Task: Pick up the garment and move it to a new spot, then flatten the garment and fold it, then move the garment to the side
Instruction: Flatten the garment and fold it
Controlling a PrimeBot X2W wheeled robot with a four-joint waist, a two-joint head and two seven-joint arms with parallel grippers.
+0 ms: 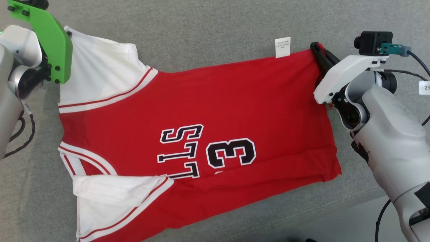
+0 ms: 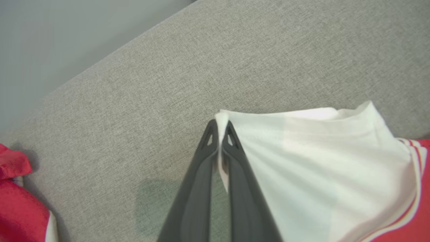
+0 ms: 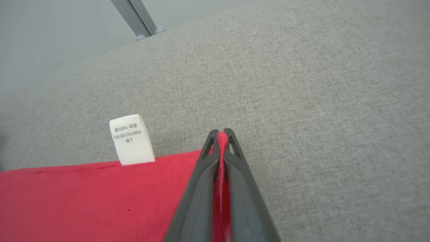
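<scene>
The garment [image 1: 215, 101] is spread on the grey cushion [image 1: 208, 27]. Its white sleeve corner is pinched between the closed fingers of the left gripper [image 2: 220, 127]. Its red hem corner, near the care label [image 3: 131, 139], is clamped by the right gripper [image 3: 220, 134].

Head overhead; 2 wrists close along garment [image 1: 235, 101]
</scene>
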